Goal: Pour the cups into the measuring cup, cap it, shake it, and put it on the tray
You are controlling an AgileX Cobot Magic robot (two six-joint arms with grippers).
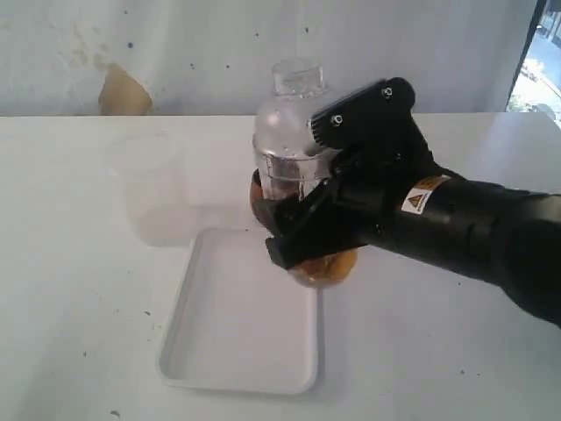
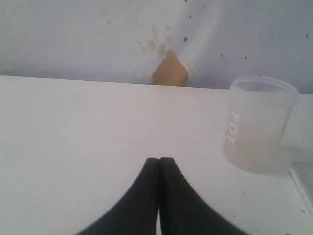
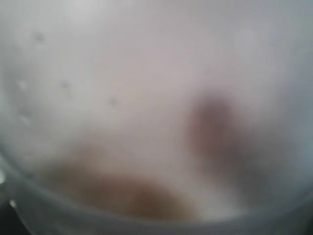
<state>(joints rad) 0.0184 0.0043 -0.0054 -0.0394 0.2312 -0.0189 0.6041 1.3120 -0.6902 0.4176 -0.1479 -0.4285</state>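
My right gripper (image 1: 302, 235) holds the measuring cup (image 1: 285, 167), a clear tumbler held upright over the tray's far right corner. A clear dome lid (image 1: 296, 88) caps it. Brown shows through its lower part (image 1: 333, 266); whether that is its contents or the wooden cup behind it I cannot tell. In the right wrist view a blurred translucent wall (image 3: 146, 98) with a brown mass low down fills the picture and hides the fingers. The white tray (image 1: 197, 324) lies below. My left gripper (image 2: 159, 160) is shut and empty over bare table. The steel tumbler is out of view.
A frosted translucent plastic cup (image 1: 153, 189) (image 2: 258, 125) stands on the white table left of the tray's far end. A tray edge (image 2: 302, 177) shows beside it in the left wrist view. A wall with a tan patch (image 1: 121, 92) backs the table.
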